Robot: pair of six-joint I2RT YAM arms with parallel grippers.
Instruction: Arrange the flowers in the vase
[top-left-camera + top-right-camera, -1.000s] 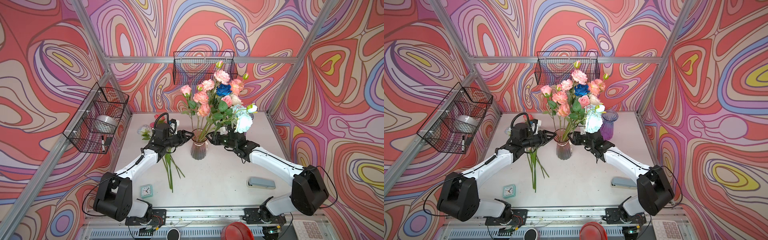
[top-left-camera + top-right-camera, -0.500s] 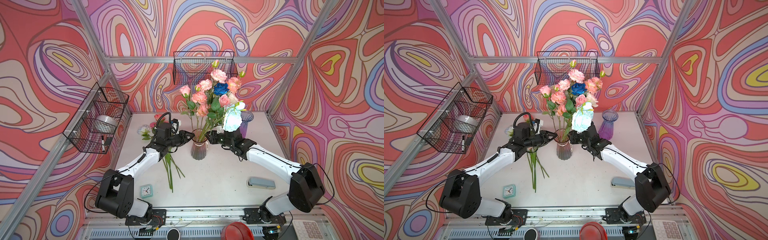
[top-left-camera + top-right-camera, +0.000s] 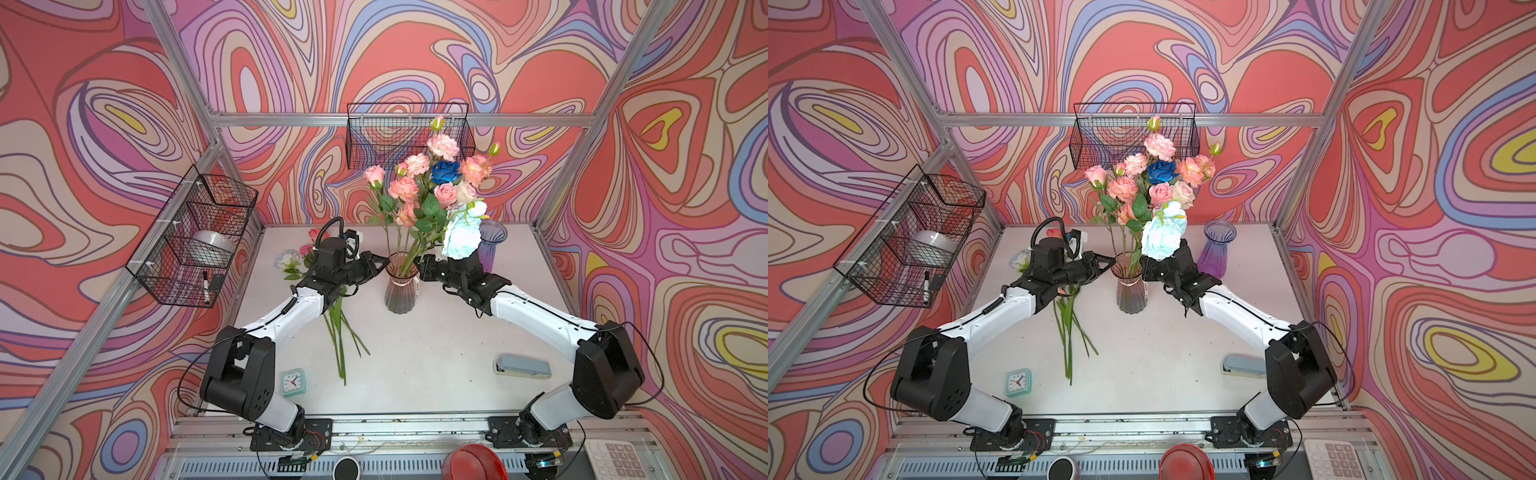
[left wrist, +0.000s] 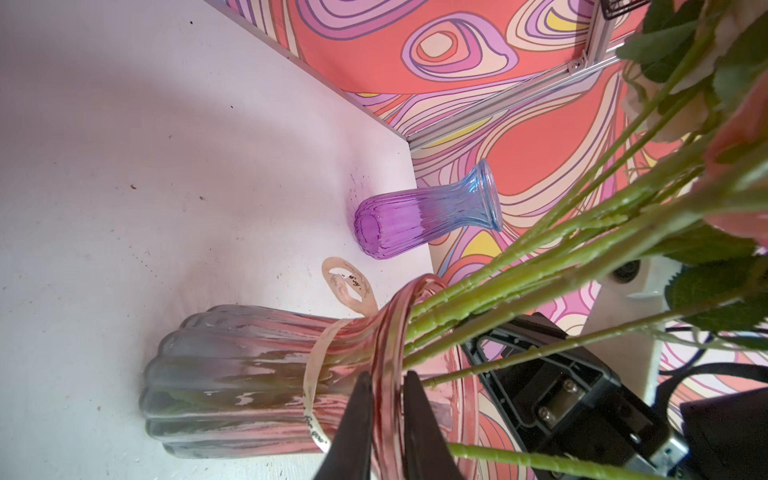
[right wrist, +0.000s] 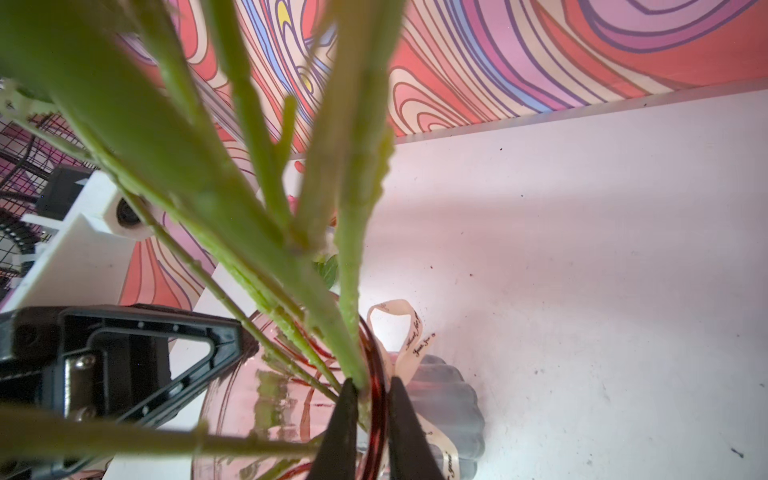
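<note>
Here, the flowers (image 3: 432,187) stand bunched in the vase (image 3: 400,291) at the centre of the worktop (image 3: 415,357). The blooms are ruffled pink, peach and white, with one deep blue. A large pale blue bloom (image 3: 461,241) hangs low on the right side. The stems are long, green and knobbly, with broad leaves.

The vase is ribbed glass, pink at the flared rim and grey toward the base. A cream printed ribbon (image 4: 316,361) is tied at its neck.

The left tool (image 4: 386,380) is closed onto the rim, one finger inside and one outside. The right tool (image 5: 370,384) pinches the opposite side of the rim the same way, with a stem pressed against its inner finger.

More loose stems (image 3: 338,332) lie flat under the left arm. A ribbed purple vase (image 3: 490,245) stands upright near the back right corner. A mint clock (image 3: 293,381) and a grey stapler (image 3: 523,366) lie toward the front.

The worktop is white, matte and lightly speckled. The walls carry red, lilac and cream swirls, and two black wire baskets (image 3: 195,237) hang on them.
</note>
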